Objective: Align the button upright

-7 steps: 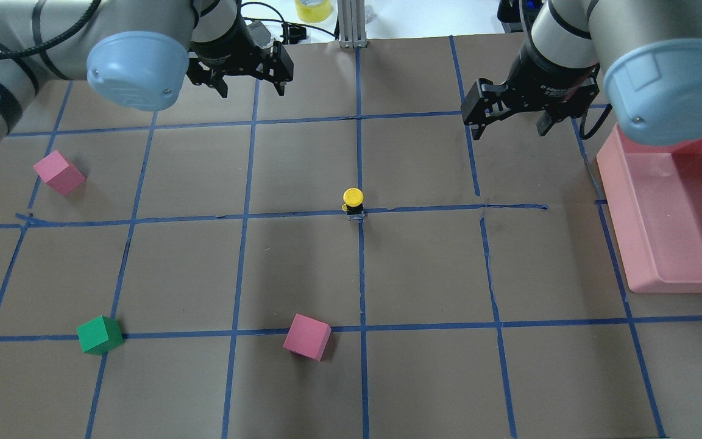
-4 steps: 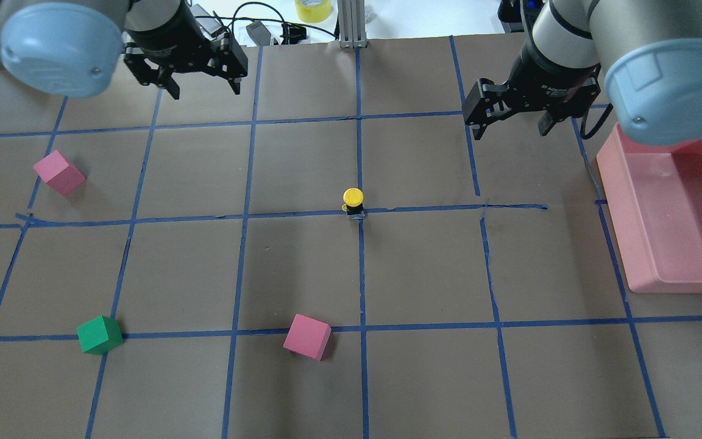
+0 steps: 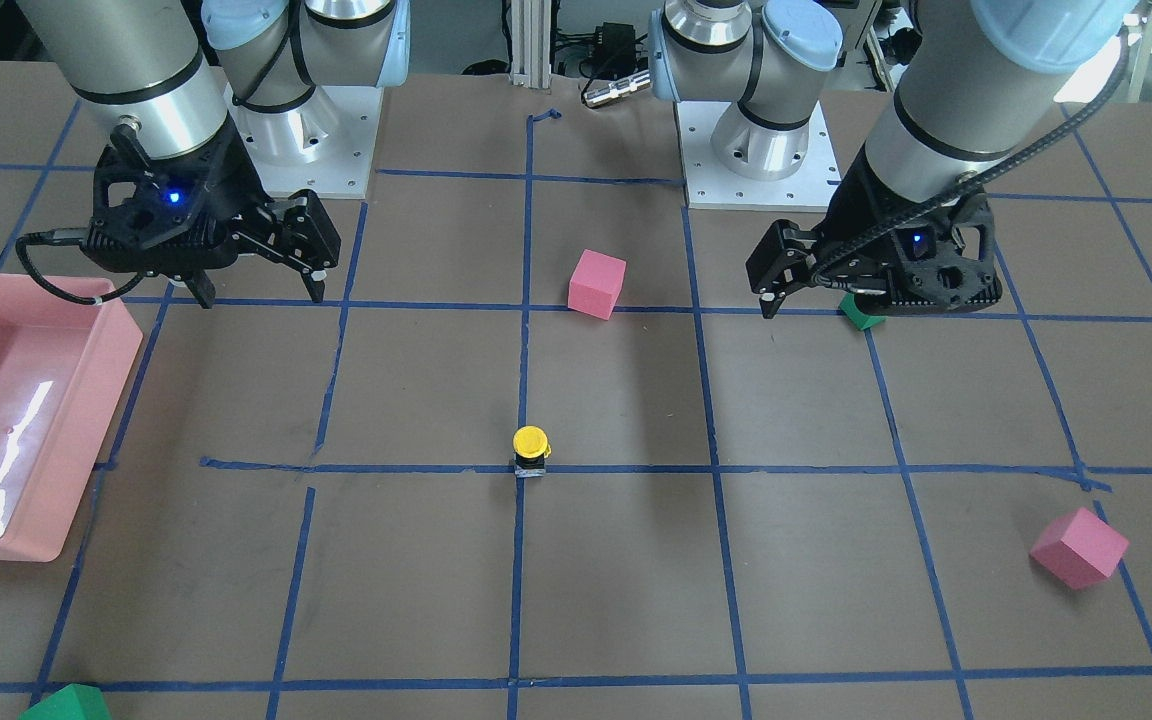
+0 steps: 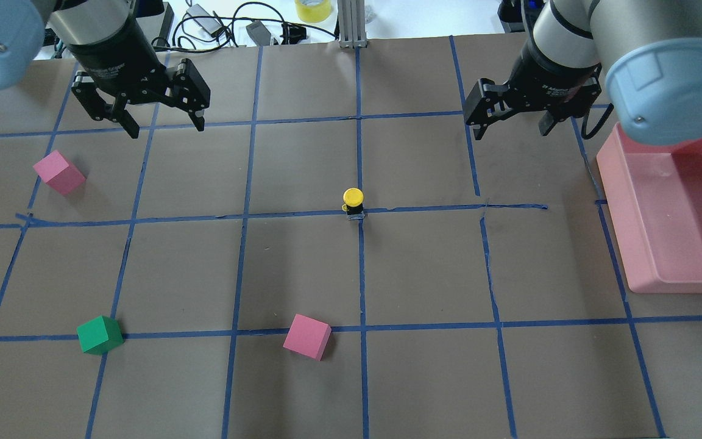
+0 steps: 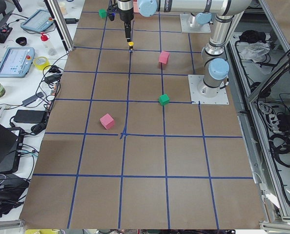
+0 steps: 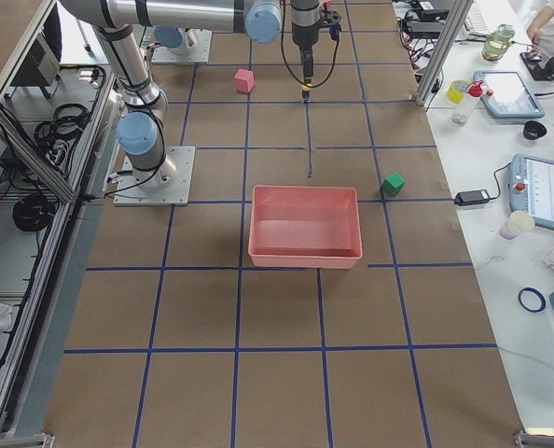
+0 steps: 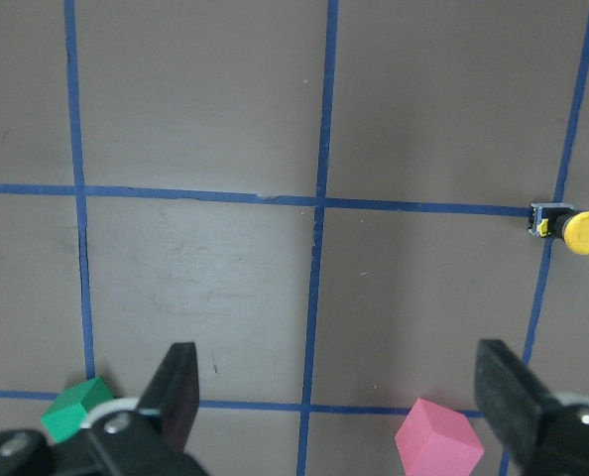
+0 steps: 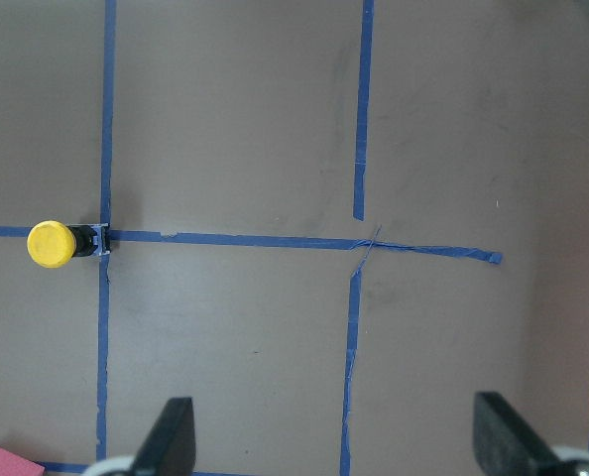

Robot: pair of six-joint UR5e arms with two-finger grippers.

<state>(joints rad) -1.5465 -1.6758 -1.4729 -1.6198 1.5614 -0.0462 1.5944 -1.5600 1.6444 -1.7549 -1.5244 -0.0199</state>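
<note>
Both spread, left end effector (image 4: 167, 129) shifted leftward, right end effector (image 4: 509, 134) unmoved, button (image 4: 353, 202) upright

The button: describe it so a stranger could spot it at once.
On the brown table gridded with blue tape, look where two lines cross at the middle. The button stands there alone: yellow round cap, black base, smaller than the nearest pink cube.

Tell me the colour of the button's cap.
Yellow. The button has a round yellow cap on a black base, and the right wrist-mounted view shows it best.
</note>
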